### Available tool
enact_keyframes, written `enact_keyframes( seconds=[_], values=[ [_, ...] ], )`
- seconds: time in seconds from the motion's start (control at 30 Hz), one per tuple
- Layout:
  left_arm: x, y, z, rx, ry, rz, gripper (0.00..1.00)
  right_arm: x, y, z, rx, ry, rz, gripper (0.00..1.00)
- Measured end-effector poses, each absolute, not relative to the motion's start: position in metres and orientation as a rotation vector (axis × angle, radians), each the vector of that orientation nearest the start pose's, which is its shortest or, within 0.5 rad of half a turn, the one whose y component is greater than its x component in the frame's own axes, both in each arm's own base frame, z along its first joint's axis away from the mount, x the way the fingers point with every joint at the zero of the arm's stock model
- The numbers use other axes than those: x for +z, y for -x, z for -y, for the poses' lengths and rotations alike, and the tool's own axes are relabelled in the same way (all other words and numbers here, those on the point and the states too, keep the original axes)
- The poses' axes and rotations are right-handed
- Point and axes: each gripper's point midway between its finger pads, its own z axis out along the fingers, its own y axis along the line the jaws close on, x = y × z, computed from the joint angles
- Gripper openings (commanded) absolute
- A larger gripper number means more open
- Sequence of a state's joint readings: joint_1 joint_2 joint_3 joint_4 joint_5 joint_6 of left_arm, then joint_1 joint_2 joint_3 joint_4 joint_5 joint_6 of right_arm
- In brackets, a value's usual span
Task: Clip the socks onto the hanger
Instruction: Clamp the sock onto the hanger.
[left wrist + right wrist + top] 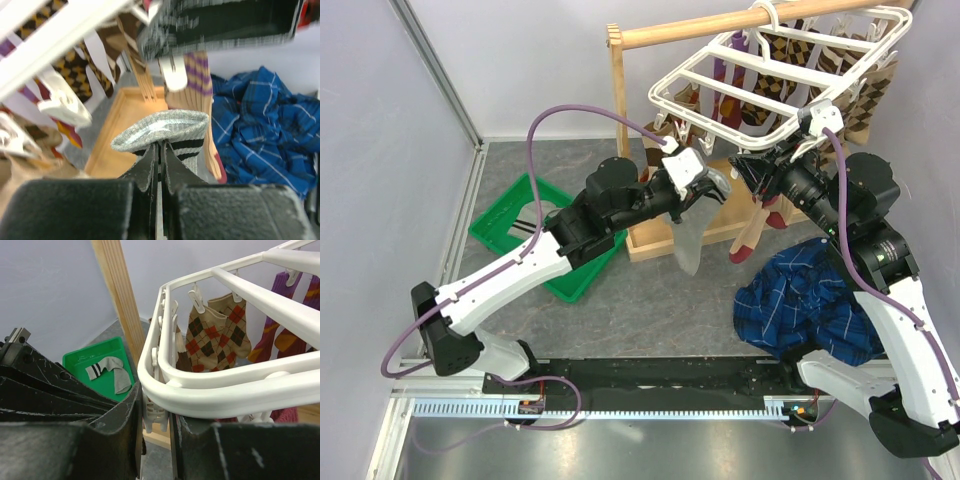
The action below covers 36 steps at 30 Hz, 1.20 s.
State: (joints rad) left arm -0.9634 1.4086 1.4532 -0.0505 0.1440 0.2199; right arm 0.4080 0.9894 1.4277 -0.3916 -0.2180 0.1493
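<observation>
The white grid hanger (770, 70) hangs tilted from the wooden rail, with several socks clipped along its far side. My left gripper (710, 188) is shut on the striped cuff of a grey sock (692, 240), which dangles just below the hanger's near edge. In the left wrist view the gripper (161, 146) pinches that cuff (165, 127). My right gripper (757, 165) is at the hanger's near rim. In the right wrist view it (157, 412) is shut on a white clip (156, 415) under the rim (215, 395). Tan socks with maroon toes (753, 238) hang beside it.
A green tray (510, 215) at the left holds another grey striped sock (107, 372). Blue plaid cloth (810, 300) lies in a heap at the right. The wooden stand's post (617, 110) and base (125, 125) stand under the hanger. Argyle socks (215, 335) hang at the far side.
</observation>
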Motion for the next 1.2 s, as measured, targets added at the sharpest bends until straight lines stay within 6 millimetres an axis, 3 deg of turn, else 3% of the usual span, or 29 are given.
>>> enact_keyframes(
  seconds=[0.17,0.37,1.2],
  values=[
    [0.413,-0.259,0.407,-0.698,-0.991,-1.237,0.02,0.463,-0.272,-0.168,0.622,0.379,-1.509,0.00],
    [0.406,-0.264,0.415,-0.695,-1.000,-1.243,0.02,0.463,-0.272,-0.168,0.626,0.378,-1.509,0.00],
    [0.420,-0.269,0.417,-0.691,-0.954,-1.193,0.02,0.464,-0.272,-0.167,0.623,0.373,-1.508,0.00]
  ],
)
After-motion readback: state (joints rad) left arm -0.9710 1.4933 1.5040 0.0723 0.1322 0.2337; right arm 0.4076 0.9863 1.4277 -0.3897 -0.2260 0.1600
